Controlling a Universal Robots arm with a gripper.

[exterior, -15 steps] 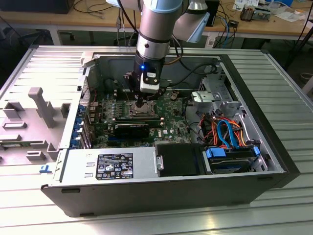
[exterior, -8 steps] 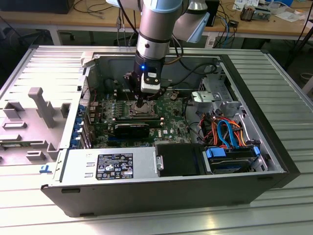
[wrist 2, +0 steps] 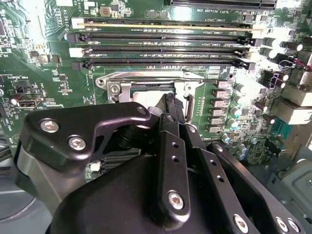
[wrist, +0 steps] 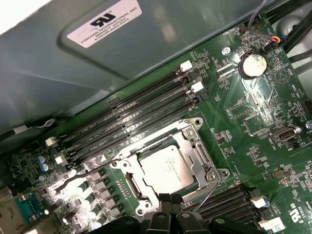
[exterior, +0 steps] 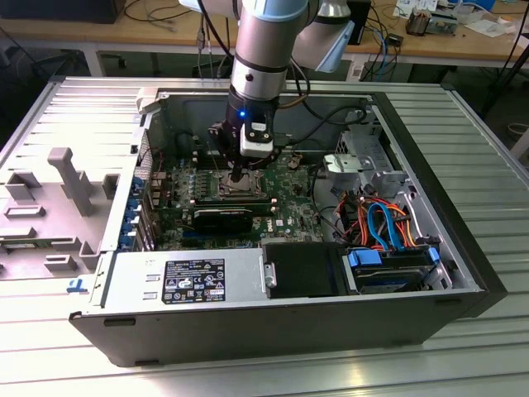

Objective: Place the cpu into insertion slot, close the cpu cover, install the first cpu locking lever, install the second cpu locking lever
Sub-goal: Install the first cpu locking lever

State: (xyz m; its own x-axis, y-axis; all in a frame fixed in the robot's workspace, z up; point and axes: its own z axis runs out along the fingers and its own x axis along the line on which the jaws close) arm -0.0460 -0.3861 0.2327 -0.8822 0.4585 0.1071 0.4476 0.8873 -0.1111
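In the first wrist view the cpu [wrist: 165,168] lies flat in the insertion slot [wrist: 127,184], silvery top showing. The cpu cover [wrist: 197,146], a silver frame, lies down around it. One thin wire locking lever [wrist: 83,178] sticks out from the socket's side over the capacitors. The other lever [wrist: 208,194] runs along the socket edge right beside my gripper [wrist: 170,199], whose black fingers stand together, shut, at that edge. In the second wrist view the gripper [wrist 2: 169,97] tips over the socket frame [wrist 2: 146,78], away from the lever's hooked end [wrist 2: 190,105]. In the exterior view the gripper [exterior: 238,175] hangs over the slot [exterior: 248,187].
Long black memory slots [wrist: 136,117] run close along one side of the socket, and more [wrist: 229,197] on the other. The open computer case [exterior: 463,273] walls the board in, with a power supply [exterior: 190,277], drive bay [exterior: 388,265] and cables [exterior: 380,219] nearby.
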